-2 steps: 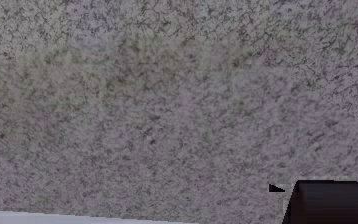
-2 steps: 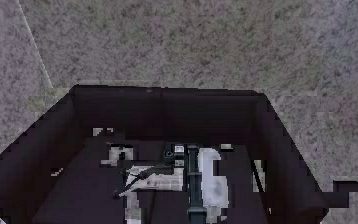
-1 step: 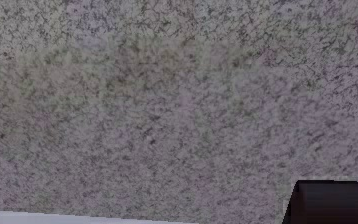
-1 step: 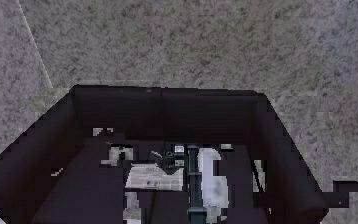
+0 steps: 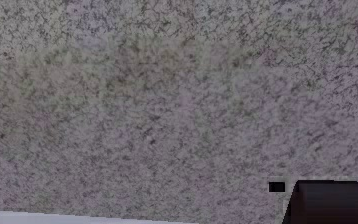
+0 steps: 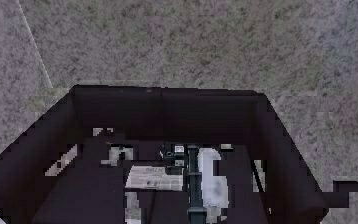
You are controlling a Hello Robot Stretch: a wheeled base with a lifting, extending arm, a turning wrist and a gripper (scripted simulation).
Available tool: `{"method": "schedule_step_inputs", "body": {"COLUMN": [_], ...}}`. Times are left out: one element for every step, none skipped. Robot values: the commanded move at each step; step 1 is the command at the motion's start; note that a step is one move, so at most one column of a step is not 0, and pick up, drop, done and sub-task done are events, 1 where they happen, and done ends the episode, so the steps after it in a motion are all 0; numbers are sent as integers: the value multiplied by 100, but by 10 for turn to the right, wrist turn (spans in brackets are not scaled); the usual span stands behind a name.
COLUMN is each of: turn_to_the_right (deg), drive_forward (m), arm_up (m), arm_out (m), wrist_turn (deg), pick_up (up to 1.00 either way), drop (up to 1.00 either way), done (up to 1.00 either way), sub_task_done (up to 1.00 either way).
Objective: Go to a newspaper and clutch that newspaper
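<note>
Nearest the lens, the robot's dark arm (image 6: 193,195) stands up from the bottom edge across a sofa seat, with its hand (image 6: 172,154) at the far end set against pale clutter. Whether the hand holds anything cannot be told.

One speckled grey floor (image 6: 187,40) surrounds everything. On it stands one dark sofa (image 6: 167,110), with a high back and two armrests; the corner at the forward view's bottom right is probably the same piece.

On the seat lie two flat pale sheets. The newspaper (image 6: 150,178) is judged to be the grey one just left of the arm, near the hand. A paler sheet (image 6: 215,186) lies just right of the arm. Smaller flecks nearby are too small to name.

One small black rectangle (image 5: 277,187) sits on the floor beside the sofa corner.

The paper should prove light, thin and limp. It is likely to slide on the cushion and to tear if dragged. A folded edge or spine is the best place to take it, with the soft seat giving way underneath.
</note>
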Motion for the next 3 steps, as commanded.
{"method": "schedule_step_inputs", "body": {"turn_to_the_right": [0, 0, 0], "drive_forward": [0, 0, 0], "arm_up": [0, -30, 0], "arm_out": [0, 0, 0], "wrist_turn": [60, 0, 0], "pick_up": [0, 0, 100], "drop": [0, 0, 0], "done": [0, 0, 0], "sub_task_done": [0, 0, 0]}}
